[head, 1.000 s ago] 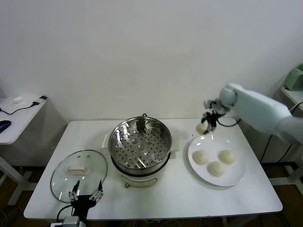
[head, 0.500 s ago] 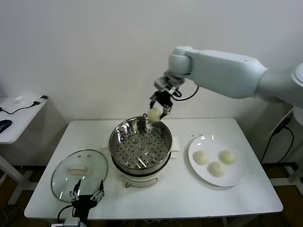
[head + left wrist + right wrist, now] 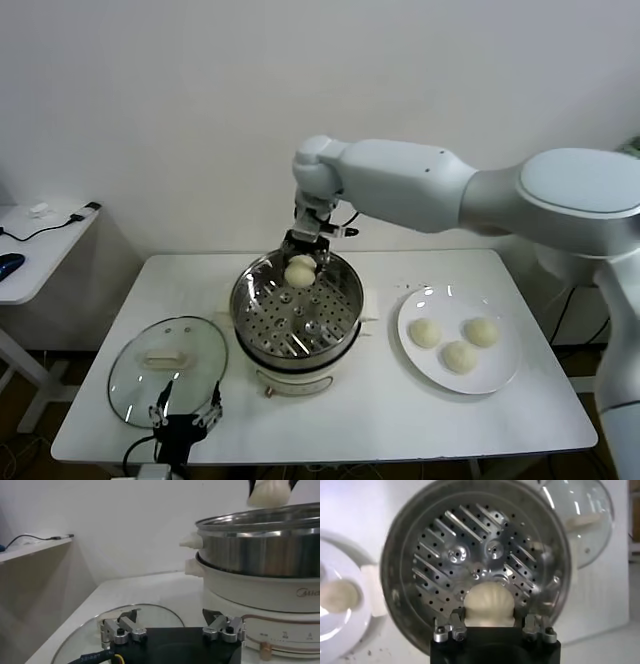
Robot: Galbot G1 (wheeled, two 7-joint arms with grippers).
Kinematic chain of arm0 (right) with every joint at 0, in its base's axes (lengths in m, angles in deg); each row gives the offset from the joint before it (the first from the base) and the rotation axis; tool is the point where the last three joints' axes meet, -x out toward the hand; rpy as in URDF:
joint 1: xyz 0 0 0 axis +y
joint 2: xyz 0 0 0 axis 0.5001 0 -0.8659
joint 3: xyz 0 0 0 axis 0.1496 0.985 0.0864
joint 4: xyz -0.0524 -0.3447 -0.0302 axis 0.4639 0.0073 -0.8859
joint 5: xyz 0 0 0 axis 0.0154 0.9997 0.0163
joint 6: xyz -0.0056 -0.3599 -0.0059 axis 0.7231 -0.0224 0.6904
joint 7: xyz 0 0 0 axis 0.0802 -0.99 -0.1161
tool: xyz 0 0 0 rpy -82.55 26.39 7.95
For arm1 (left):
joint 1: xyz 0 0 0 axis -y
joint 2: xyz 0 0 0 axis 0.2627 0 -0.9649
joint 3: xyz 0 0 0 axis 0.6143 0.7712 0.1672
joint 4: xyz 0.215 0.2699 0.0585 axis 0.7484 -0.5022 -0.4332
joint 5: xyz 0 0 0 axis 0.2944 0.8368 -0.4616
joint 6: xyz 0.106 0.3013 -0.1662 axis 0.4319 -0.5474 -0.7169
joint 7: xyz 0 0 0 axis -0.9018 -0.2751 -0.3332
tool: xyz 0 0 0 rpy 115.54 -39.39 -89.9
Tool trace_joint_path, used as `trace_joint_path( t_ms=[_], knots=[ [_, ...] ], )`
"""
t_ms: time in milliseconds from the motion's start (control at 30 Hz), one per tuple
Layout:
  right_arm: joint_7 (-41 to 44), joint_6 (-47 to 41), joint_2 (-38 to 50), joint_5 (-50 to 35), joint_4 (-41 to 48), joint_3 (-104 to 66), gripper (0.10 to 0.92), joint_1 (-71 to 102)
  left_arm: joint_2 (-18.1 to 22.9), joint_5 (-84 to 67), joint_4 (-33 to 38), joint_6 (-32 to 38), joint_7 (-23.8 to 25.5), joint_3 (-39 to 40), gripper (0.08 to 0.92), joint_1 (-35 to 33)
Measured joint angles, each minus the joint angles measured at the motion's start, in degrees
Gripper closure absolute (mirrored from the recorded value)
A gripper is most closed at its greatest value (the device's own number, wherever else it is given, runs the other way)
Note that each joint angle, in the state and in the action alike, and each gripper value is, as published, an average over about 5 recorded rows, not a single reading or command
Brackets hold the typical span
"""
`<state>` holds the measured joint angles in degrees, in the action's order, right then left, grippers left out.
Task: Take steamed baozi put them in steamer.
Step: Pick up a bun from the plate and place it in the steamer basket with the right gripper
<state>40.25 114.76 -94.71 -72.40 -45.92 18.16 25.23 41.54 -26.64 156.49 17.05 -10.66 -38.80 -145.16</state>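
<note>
Head view shows the white rectangular worktop (image 3: 380, 410) carrying, from the robot's left to its right, a round glass lid (image 3: 167, 368), the round shiny steel steamer on its cream-white electric base (image 3: 296, 318), and a flat white plate (image 3: 458, 340). The steamer's perforated tray is bare; no bun lies in it yet. Three small cream-white domed dough buns (image 3: 456, 344) rest on the plate, close together.

The right arm reaches across from the robot's right, and its right hand (image 3: 301, 266) hangs over the far part of the steamer, above the rim. Its fingers are closed on the fourth cream-white bun (image 3: 300, 272), which is clear of the tray. The right wrist view looks straight down past the held bun (image 3: 489, 604) onto the perforated tray (image 3: 470, 565), so the tray lies directly below the hand, with most of its free area lying toward the robot's body. The relation that matters is plain: the drop point is beneath the bun, inside the steel wall, and the move it calls for is probably a short descent before letting go.

The left hand (image 3: 172, 630) is parked low at the near edge of the worktop, over the near rim of the glass lid, its fingers spread wide and holding nothing. It is well apart from the plate, so the right arm is the nearer one for the remaining buns.
</note>
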Motion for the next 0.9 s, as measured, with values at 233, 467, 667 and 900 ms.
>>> trace_joint_path(
  t_ms=[233,467,667,900],
  knots=[
    [-1.9,2.7,-1.4,6.3,4.5,-1.7,0.376,4.4,-0.1,0.1,0.0,0.1,-0.1,0.1,0.177,0.0],
    [-4.0,4.6,-3.0,9.3,8.9,-3.5,0.367,7.3,-0.1,0.2,-0.3,0.4,-0.5,0.3,0.177,0.1],
    [-4.3,6.0,-3.2,9.5,10.7,-4.1,0.288,7.9,-0.1,0.3,-0.4,0.3,-0.6,0.4,0.177,0.1],
    [-2.6,6.2,-1.8,4.8,9.8,-3.8,0.204,5.7,0.1,0.5,0.1,0.1,-0.4,0.5,0.177,-0.1]
  ],
)
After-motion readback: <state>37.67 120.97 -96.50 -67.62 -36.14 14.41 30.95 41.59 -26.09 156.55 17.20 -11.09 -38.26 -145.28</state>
